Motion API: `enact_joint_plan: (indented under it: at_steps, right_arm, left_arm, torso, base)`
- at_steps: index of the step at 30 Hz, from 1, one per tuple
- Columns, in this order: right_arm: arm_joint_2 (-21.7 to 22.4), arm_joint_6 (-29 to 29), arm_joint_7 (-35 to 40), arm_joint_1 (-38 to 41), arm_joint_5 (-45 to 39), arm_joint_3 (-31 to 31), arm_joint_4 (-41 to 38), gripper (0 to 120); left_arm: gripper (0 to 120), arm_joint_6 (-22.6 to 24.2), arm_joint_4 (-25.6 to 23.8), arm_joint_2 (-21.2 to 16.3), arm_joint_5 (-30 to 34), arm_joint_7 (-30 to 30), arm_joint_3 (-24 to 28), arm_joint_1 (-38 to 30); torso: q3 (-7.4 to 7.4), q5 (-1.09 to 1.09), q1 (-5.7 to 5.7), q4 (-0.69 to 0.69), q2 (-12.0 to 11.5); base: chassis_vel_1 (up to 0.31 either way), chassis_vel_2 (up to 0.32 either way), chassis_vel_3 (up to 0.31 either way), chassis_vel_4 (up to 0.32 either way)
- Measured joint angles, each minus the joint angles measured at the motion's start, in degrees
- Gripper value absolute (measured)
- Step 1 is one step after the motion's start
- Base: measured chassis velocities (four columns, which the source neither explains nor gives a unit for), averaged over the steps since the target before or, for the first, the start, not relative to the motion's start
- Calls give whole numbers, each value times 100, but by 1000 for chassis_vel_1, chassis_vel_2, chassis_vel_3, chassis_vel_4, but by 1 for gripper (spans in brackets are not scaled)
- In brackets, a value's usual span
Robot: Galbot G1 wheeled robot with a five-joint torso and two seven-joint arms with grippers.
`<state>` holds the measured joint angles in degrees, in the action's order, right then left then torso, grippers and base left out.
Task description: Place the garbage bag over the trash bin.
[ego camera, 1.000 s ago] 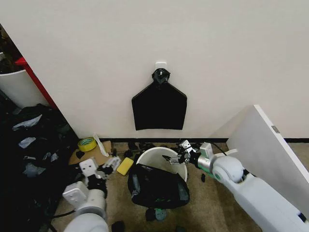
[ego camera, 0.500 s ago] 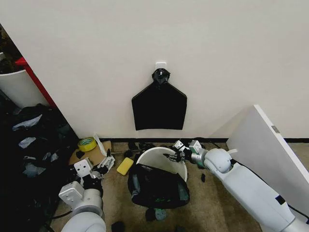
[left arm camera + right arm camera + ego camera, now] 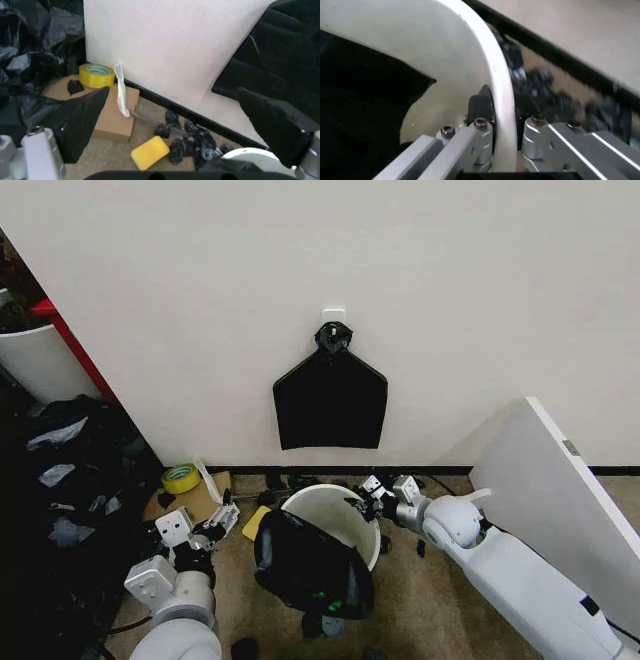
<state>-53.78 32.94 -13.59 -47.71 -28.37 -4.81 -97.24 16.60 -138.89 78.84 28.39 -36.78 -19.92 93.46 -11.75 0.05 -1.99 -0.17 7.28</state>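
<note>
The white trash bin [image 3: 345, 525] stands tilted on the floor below the wall. The glossy black garbage bag [image 3: 310, 568] hangs over its near rim and down its front, and part of it lies inside the bin [image 3: 360, 86]. My right gripper [image 3: 369, 498] is at the far right of the rim, shut on it. In the right wrist view one finger [image 3: 480, 107] is inside the white rim [image 3: 497, 75] and the other outside. My left gripper [image 3: 217, 520] hovers low to the left of the bin, open, its black pads [image 3: 80, 123] wide apart and holding nothing.
A flat bundle of black bags [image 3: 330, 405] hangs from a wall hook. A yellow tape roll [image 3: 96, 75], a cardboard box [image 3: 112, 116], a yellow sponge [image 3: 150, 152] and black scraps lie left of the bin. A black bag pile [image 3: 70, 480] is at left, a leaning white board [image 3: 550, 480] at right.
The bin has tipped, and the bag on it has shifted left and nearer. The right gripper reached the rim and closed on it. The left arm drew slightly left, then held still.
</note>
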Motion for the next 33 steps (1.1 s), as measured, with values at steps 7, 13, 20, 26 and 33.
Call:
enact_joint_plan:
  at_steps: [7,13,20,26,33]
  right_arm:
    - [249,-33,3603,-1035,-2766,215,-1331,2]
    - [-62,-1514,5568,-2154,-3330,380,-2102,1]
    - [-450,-1954,6170,-2671,-3245,427,-2263,1]
    - [-949,-2220,6462,-2873,-3008,347,-2153,1]
    - [-1199,-2361,6534,-2886,-2845,301,-2041,1]
  left_arm:
    - [100,0,-5,-41,30,4,66,-8]
    - [100,2,55,-156,35,87,194,-45]
    - [100,3,51,-274,-44,176,325,-38]
    - [100,4,-20,-367,-93,191,398,31]
    - [100,6,-48,-439,-76,189,371,23]
  torso:
    - [0,-2,0,-3,0]
    - [0,-1,0,-2,0]
    - [0,-2,0,-2,0]
    - [0,-2,0,-1,0]
    - [0,-1,0,-1,0]
  base:
    - [0,0,0,0]
    - [0,0,0,0]
    - [0,0,0,0]
    - [0,0,0,0]
    - [0,0,0,0]
